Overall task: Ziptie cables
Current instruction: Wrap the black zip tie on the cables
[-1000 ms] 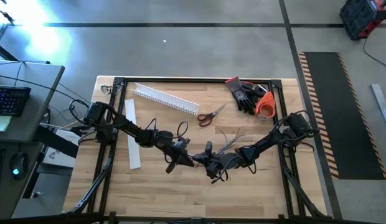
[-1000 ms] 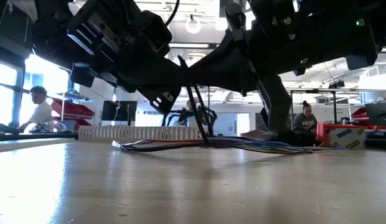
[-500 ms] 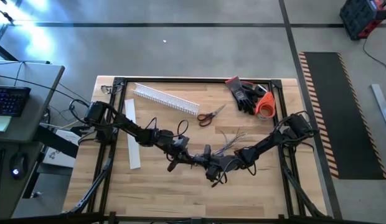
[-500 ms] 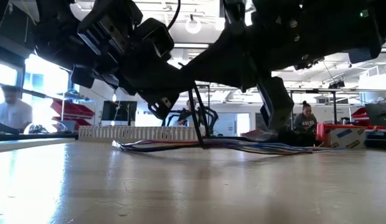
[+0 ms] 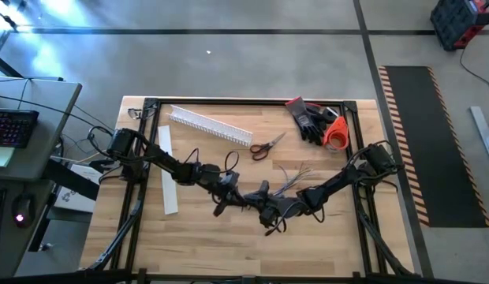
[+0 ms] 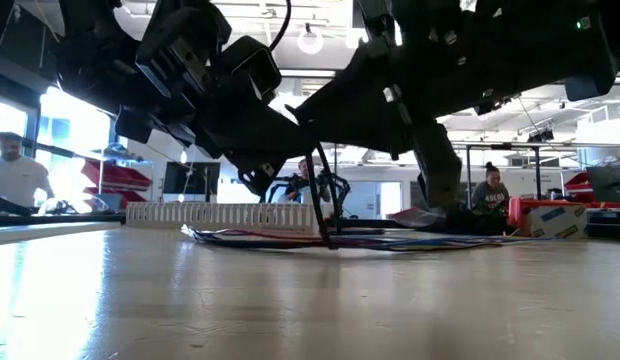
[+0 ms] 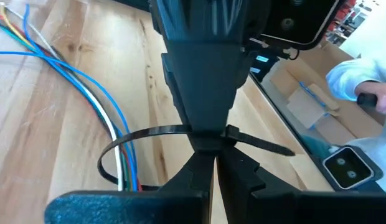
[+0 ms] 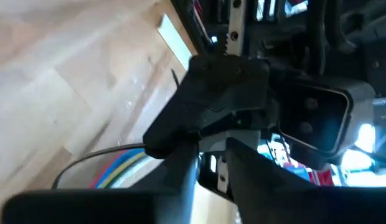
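- Seen from above, a wooden table [image 5: 229, 244] holds two dark robot arms that meet near its middle.
- The left gripper [image 5: 243, 200] reaches in from 9 o'clock. Its fingers [image 7: 199, 177] are pressed together on a black zip tie [image 7: 143, 134], right at the tie's small locking head.
- In the left wrist view the zip tie forms an open loop around part of the cables [image 7: 87, 93], which appear here as thin blue, white, yellow and green wires lying on the wood.
- The right gripper [image 5: 264, 210] comes in from 3 o'clock and sits just beside the left one. Its fingers [image 8: 180, 171] stand slightly apart, with the left gripper's dark tip right in front of them; whether they hold anything cannot be told.
- The cables [image 5: 292, 175] lie near table centre and fan out toward 1 o'clock from the grippers.
- From table height the wire bundle [image 6: 390, 240] lies flat on the surface under both arms.
- A white comb-slotted duct [image 5: 210, 125] lies toward 11 o'clock.
- A flat white strip [image 5: 167, 170] lies toward 9 o'clock.
- Red-handled scissors [image 5: 266, 147] lie toward 12 o'clock.
- Dark gloves [image 5: 309, 118] and an orange tape roll [image 5: 336, 134] sit toward 1 o'clock.
- People [image 6: 490, 190] show in the room beyond the table.
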`<state>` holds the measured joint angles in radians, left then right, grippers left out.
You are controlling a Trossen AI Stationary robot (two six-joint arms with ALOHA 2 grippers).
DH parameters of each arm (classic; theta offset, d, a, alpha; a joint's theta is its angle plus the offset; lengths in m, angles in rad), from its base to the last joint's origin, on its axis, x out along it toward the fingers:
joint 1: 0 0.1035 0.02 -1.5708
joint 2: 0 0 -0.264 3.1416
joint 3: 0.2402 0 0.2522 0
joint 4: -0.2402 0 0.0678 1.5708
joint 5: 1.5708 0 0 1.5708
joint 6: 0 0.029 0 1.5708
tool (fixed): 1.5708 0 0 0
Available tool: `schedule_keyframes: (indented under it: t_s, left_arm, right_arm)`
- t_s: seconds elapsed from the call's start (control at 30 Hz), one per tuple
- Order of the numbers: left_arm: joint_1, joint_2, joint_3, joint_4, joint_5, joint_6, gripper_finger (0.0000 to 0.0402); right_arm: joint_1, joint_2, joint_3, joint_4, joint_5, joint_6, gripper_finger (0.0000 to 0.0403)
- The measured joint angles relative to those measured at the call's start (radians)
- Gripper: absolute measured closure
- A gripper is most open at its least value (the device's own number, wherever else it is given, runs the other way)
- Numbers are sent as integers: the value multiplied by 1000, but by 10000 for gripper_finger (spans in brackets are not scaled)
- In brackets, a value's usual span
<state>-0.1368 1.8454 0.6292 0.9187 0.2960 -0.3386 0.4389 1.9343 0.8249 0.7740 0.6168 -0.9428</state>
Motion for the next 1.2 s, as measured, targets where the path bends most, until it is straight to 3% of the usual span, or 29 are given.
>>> schedule_keyframes:
  t_s: [0.13, 0.47, 0.6, 0.83, 1.2]
  left_arm:
    - [0, 0, 0, -1, 2, 0, 401]
    - [-1, -3, 2, 8, 14, 11, 402]
    - [-1, -3, 2, 4, 16, 16, 402]
    - [-1, -3, 2, 0, 16, 0, 402]
    - [16, -3, 2, -18, 12, -70, 402]
  right_arm:
    - [-4, -1, 1, -22, 39, 19, 279]
    - [-39, 2, -2, -173, 15, 119, 276]
    - [-55, 2, -2, -171, 16, 156, 300]
    - [-47, 2, -2, -166, 23, 150, 395]
    - [-27, 2, 73, -240, 36, 72, 403]
